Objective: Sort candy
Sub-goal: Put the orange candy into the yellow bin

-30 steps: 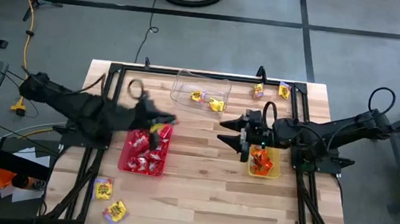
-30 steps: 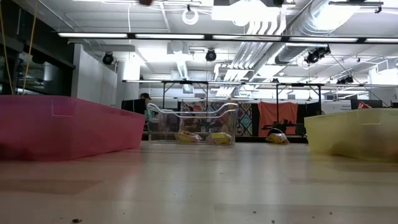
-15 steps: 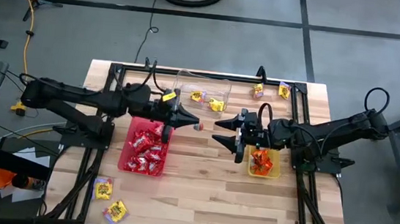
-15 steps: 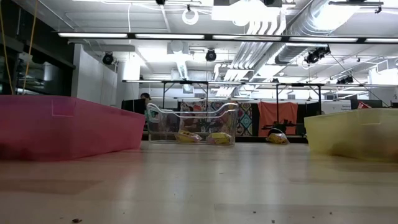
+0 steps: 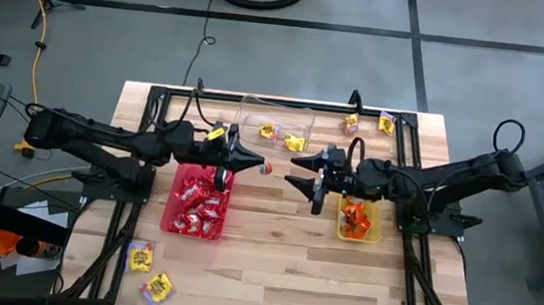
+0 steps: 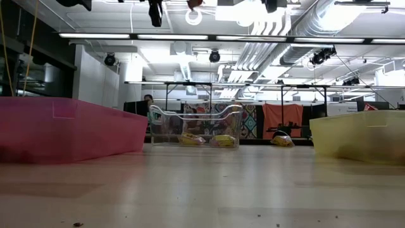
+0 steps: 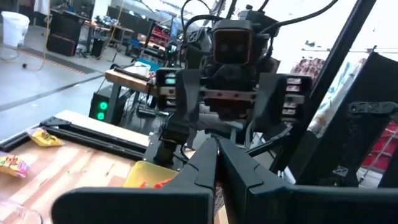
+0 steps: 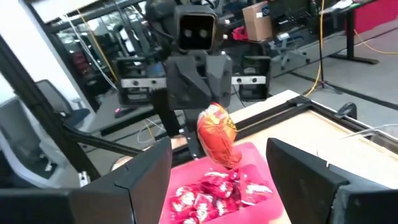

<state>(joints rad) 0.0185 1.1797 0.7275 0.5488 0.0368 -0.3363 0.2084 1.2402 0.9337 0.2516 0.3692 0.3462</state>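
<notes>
My left gripper (image 5: 254, 163) is level above the table's middle, shut on an orange candy (image 5: 266, 169). My right gripper (image 5: 300, 173) faces it from the table's right, open, its fingertips just short of the candy (image 8: 217, 138). In the left wrist view the candy is hidden behind my shut fingers (image 7: 216, 155). Red candies lie in the red tray (image 5: 169, 225), orange ones in the yellow tray (image 5: 372, 236), yellow ones in the clear tray (image 5: 256, 111). My left gripper pinches the orange candy by its upper end (image 8: 210, 115) between its two fingertips. The fingers come level from the table's left. The candy hangs tilted below the fingertips, lifted clear of the table.
Loose yellow candies lie at the far right (image 5: 353, 123) (image 5: 387, 123) and at the near left corner (image 5: 142, 257) (image 5: 157, 285). A black frame (image 5: 405, 276) runs around the tabletop. Bare wood lies toward the near edge.
My left gripper has swung from over the red tray toward the table's middle and far side, turning from pointing down to level, with the orange candy kept in its shut fingers. My right gripper has edged slightly toward it, still open.
</notes>
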